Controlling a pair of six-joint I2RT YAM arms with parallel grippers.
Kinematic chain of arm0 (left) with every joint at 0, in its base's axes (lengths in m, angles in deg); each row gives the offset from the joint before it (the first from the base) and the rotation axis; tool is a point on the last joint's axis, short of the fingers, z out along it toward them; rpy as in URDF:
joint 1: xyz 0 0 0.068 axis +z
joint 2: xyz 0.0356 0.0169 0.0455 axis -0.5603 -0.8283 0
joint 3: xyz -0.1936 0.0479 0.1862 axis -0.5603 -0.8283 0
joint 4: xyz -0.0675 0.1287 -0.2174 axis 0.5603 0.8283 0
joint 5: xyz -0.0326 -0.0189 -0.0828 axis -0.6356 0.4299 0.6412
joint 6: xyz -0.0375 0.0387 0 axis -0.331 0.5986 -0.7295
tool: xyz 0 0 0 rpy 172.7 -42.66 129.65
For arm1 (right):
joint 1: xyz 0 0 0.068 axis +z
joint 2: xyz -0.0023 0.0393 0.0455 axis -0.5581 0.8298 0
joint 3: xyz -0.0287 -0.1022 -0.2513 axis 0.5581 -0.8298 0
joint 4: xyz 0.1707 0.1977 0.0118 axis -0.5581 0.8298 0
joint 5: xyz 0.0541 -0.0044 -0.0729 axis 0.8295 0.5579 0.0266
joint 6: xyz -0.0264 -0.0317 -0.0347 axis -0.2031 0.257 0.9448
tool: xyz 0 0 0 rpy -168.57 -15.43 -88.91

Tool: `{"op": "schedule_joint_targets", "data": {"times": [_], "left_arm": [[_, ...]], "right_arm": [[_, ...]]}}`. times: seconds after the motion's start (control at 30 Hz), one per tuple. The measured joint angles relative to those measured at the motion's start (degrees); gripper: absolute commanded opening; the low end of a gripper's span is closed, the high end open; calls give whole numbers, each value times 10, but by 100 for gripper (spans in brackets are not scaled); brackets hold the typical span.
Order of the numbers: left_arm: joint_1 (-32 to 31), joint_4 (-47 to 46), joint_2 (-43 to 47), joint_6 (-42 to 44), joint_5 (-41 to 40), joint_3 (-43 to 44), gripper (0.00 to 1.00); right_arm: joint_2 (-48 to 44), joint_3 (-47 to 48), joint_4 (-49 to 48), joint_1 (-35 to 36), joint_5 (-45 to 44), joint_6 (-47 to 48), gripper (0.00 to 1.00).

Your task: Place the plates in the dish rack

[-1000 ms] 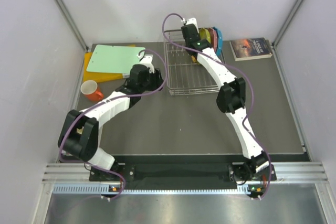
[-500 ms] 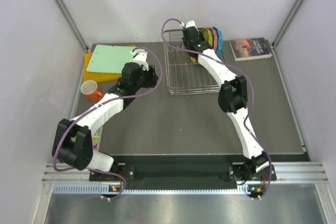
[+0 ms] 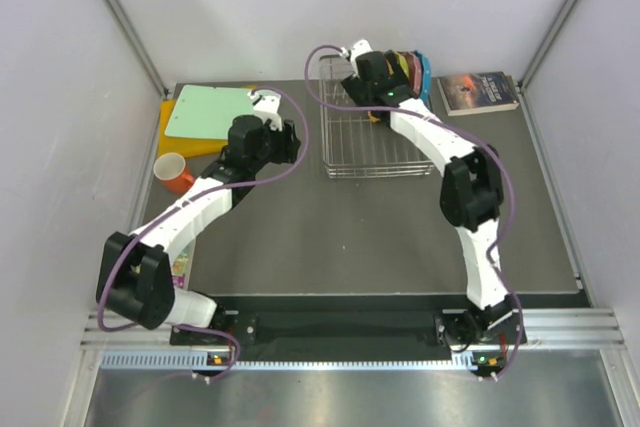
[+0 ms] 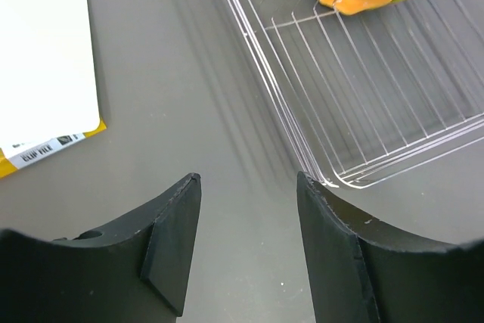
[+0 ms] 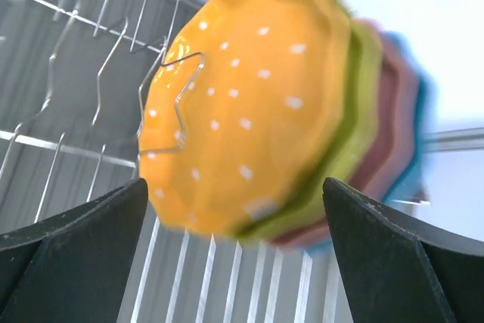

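Tabletop [image 3: 350, 237]: four plates [image 5: 249, 119], one dish rack [image 3: 372, 152]

Top view: fixed high behind the arm bases, tilted down and forward, whole table [image 3: 350, 237] in frame. Left wrist view: low over the table, looking forward past the left gripper [image 4: 248, 187] at the dish rack [image 4: 363, 111] corner. Right wrist view: past the right gripper [image 5: 234, 183], very near the orange plate [image 5: 249, 134], blurred. All three share the rack's far end and that plate.
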Motion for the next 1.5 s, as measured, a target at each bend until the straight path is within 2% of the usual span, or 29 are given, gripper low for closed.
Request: {"op": "schedule_joint_targets", "data": {"times": [0.27,0.47,0.53,0.6,0.67,0.77,0.97,1.23,1.5], "left_arm": [[0,3,37,17,2,13,59],[0,0,43,48,27,35,64],[0,0,42,63,39,51,66],[0,0,33,82,42,78,74],[0,-6,16,101,36,112,75],[0,-23,-20,130,-3,159,81],[1,-31,-82,163,-83,194,82],[1,-6,-104,182,-98,278,84],[1,-27,-112,201,-119,300,84]], "right_arm": [[-197,-94,-49,28,36,8,100],[-303,-137,-39,18,90,-16,100],[-324,-139,-22,-3,125,-47,100],[-336,-139,-7,-39,162,-79,100],[-343,-139,-1,-89,173,-113,100],[-344,-141,3,-138,131,-149,100],[-355,-180,-2,-133,62,-178,100],[-380,-195,-31,-134,8,-154,100],[-419,-210,-87,-140,-10,-134,100]]}}
